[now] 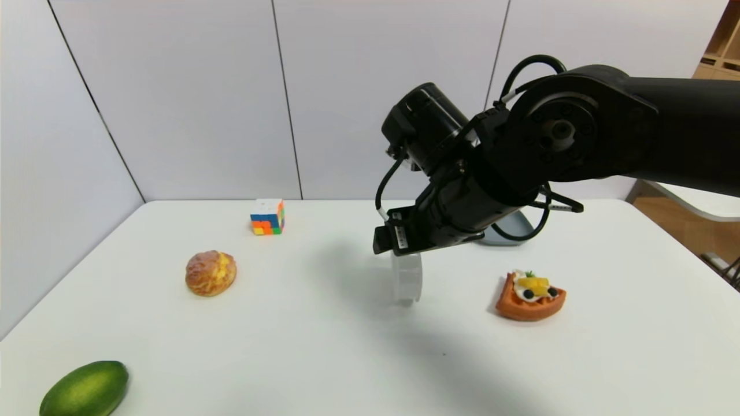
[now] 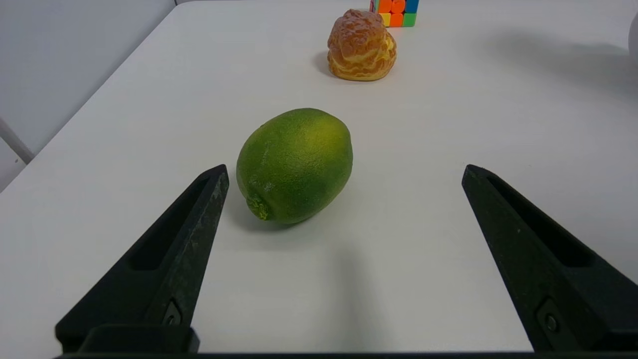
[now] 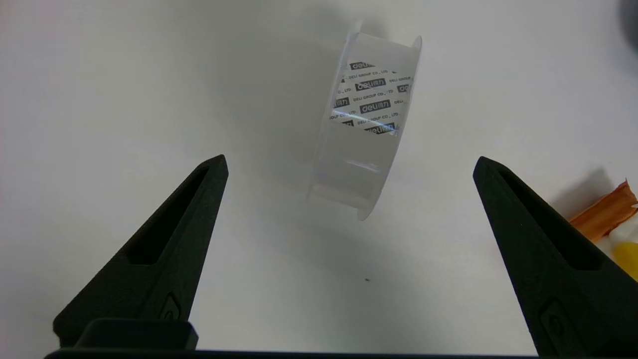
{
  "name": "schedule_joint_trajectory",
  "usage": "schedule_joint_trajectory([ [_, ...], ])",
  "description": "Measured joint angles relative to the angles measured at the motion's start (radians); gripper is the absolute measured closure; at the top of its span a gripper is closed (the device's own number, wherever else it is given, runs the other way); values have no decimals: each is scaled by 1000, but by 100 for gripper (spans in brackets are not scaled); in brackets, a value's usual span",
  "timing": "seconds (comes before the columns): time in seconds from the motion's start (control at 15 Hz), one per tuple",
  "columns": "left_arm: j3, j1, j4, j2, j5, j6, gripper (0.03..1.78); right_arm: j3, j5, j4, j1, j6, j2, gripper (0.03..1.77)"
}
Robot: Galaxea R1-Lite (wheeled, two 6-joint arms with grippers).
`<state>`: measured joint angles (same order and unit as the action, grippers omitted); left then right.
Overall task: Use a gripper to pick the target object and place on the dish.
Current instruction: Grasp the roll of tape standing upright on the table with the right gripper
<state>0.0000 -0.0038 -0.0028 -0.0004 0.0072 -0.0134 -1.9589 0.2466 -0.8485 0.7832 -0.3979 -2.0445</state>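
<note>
With the right arm [image 1: 578, 127] reaching in over the table [image 1: 260, 346], the plate [image 1: 503, 228], at 2 o'clock from the tape roll [image 1: 407, 280] in the head view, could be knocked if the roll were carried across too low, as little of the plate's near side is left uncovered. The waffle [image 1: 529, 300], at 3 o'clock, could be nudged by the right gripper [image 3: 351, 158], whose jaws are spread with nothing pinched. The roll is stood on its narrow edge on the table, below and between those jaws, and its flanges are set askew to them; if it were squeezed unevenly, it could be twisted or sent rolling. Its thin, smooth rims might slip under a shallow pinch, and if it were set down upright on the plate, it could be tipped or rolled off. The left gripper [image 2: 345, 167] is idle near the lime [image 2: 295, 167], its jaws also spread and empty. As for what is concealed, much of the plate is covered by the right arm and its cables, the lime at 8 o'clock is cut off in the head view, and the roll's top is masked there by the gripper.
</note>
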Motion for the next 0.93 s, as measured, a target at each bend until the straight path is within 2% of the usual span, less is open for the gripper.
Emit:
schedule_joint_trajectory([
  [0.93,0,0,0,0,0,0,12,0,-7,7,-27,-2,-92,9],
])
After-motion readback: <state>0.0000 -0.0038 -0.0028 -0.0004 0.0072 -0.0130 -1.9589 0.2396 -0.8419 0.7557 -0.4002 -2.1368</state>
